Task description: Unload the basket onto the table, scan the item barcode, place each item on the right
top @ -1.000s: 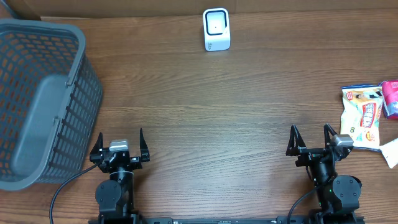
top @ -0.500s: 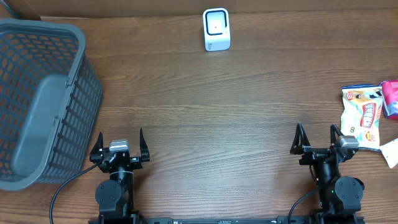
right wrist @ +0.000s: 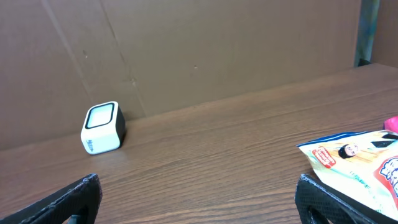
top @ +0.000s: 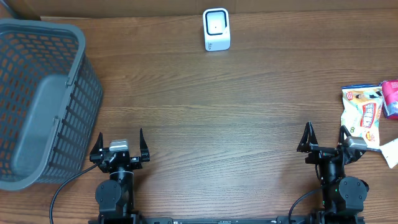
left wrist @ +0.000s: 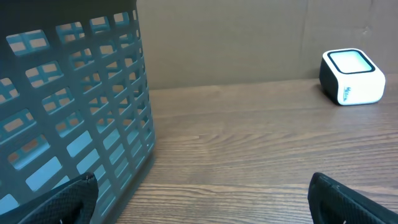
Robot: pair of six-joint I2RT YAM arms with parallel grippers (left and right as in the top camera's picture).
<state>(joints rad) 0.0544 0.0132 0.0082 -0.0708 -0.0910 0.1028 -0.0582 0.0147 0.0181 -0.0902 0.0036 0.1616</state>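
Looking down from overhead, I see my left gripper (top: 120,134) and right gripper (top: 325,128) at the near edge of the table (top: 217,112), both with jaws spread wide and holding nothing. That view takes in part of the grey basket (top: 37,99) and a pink package (top: 390,98). My left wrist camera catches the basket's wall and the white barcode scanner (top: 216,29). The snack bag (top: 364,118) shows overhead and from my right wrist. It lies flat at the far right, just beside my right gripper, white and crinkled, with a red label and a cartoon face.
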